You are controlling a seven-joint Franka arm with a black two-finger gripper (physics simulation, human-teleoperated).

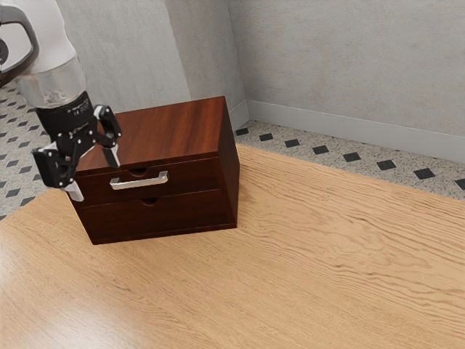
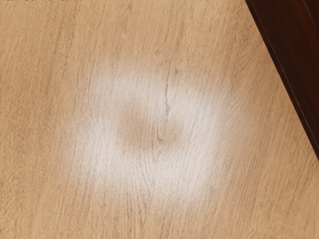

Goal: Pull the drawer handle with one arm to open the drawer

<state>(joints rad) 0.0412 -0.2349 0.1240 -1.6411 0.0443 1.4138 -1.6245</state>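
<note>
Our side camera sits high, back from the table, looking down across it toward the chest and the wall behind. Our wrist camera faces straight down, close over the table. Both views share one chest edge and the wood beside it.

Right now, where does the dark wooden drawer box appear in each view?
Exterior view: the drawer box stands left of centre on the table.
Wrist view: its dark edge borders the table, beside the pale glare patch.
Shared landmark: the table's light wood grain.
</note>
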